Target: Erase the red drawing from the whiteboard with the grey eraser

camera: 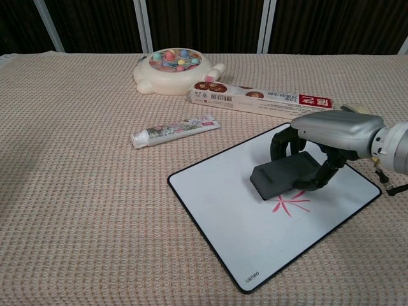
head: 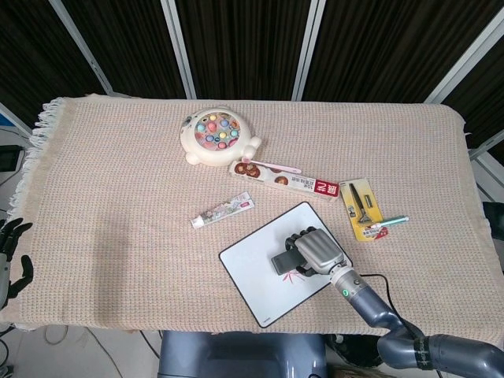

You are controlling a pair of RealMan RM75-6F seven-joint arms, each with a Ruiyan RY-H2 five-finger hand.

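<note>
The whiteboard (head: 252,272) (camera: 223,210) lies tilted near the table's front edge. A red star-like drawing (camera: 290,204) (head: 293,276) marks its middle. My right hand (head: 318,250) (camera: 331,137) holds the grey eraser (camera: 284,173) (head: 284,262) over the board, its lower edge at the top of the red strokes; whether it touches the board I cannot tell. My left hand (head: 12,252) hangs off the table's left edge with fingers apart, holding nothing.
Behind the board lie a toothpaste tube (camera: 175,130), a long red-and-white box (camera: 261,99) and a cream fishing-game toy (camera: 175,65). A yellow card with a tool (head: 361,206) sits to the right in the head view.
</note>
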